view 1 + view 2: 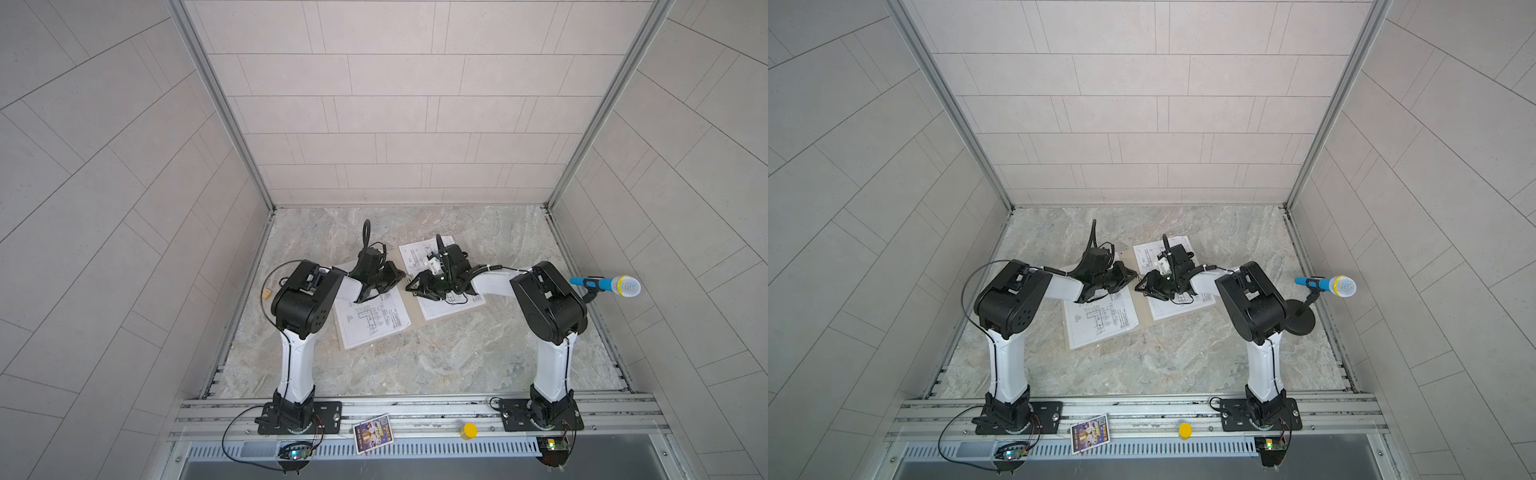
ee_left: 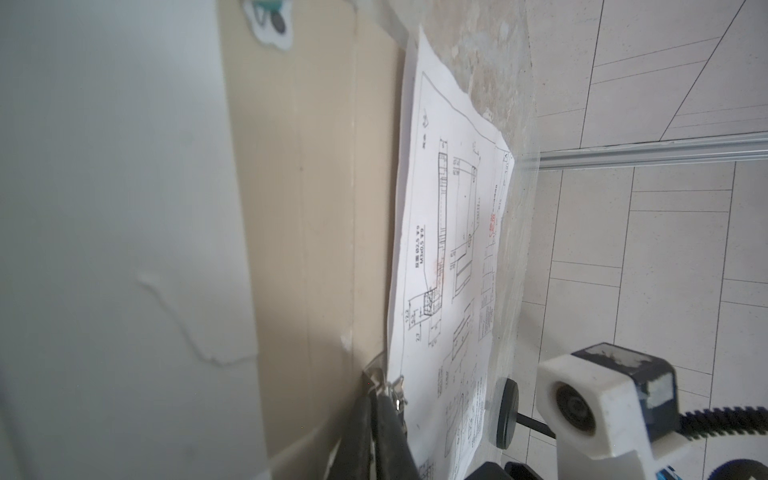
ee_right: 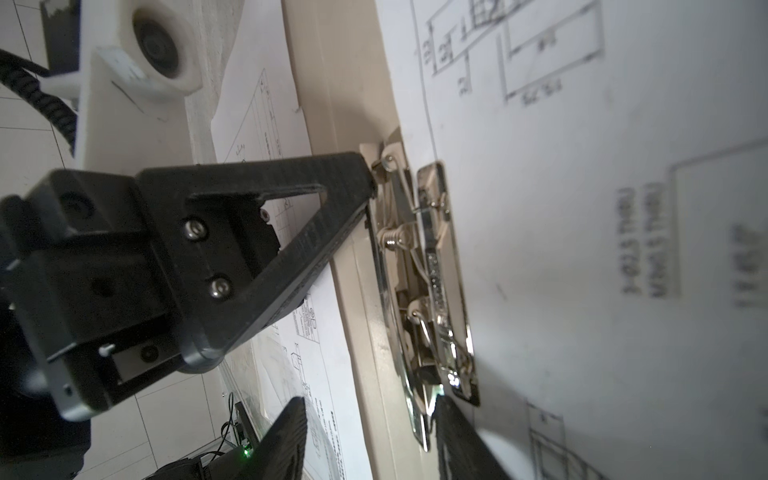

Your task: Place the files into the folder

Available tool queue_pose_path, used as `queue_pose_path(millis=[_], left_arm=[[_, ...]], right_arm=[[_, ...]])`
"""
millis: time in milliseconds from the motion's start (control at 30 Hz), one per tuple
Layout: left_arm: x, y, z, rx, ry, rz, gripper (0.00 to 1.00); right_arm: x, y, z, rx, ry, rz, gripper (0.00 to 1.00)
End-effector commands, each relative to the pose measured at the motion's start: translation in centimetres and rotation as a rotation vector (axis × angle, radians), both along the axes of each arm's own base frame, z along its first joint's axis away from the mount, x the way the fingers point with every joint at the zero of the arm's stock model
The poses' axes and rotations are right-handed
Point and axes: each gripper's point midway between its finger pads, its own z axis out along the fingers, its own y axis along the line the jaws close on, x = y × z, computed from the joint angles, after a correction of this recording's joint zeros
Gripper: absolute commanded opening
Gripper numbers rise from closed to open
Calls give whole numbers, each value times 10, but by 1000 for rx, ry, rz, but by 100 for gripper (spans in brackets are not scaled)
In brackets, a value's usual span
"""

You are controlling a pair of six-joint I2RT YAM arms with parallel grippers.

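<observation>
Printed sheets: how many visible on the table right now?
2. One printed sheet lies on the open folder's left half, another on its right half. More may lie stacked beneath them, hidden.

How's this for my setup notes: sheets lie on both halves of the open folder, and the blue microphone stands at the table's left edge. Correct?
One thing is off. The sheets do lie on both halves of the open folder, but the blue microphone stands at the table's right edge, not its left. Both top views show it.

White files (image 1: 374,318) carry black line drawings, one red-marked; the folder (image 2: 324,208) is plain tan.
</observation>
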Motion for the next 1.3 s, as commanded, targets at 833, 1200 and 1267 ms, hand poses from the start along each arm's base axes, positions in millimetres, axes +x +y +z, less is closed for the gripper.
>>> queue_pose_path(millis=[833, 1200, 1267], left_arm=[[-9, 6, -24, 39, 58, 1, 9], [-10, 6, -25, 39, 57, 0, 9], [-10, 5, -24, 38, 57, -2, 9]], right_arm=[[6, -19, 2, 65, 16, -164, 45], [8, -25, 16, 67, -25, -203, 44], [8, -25, 18, 71, -25, -202, 44]])
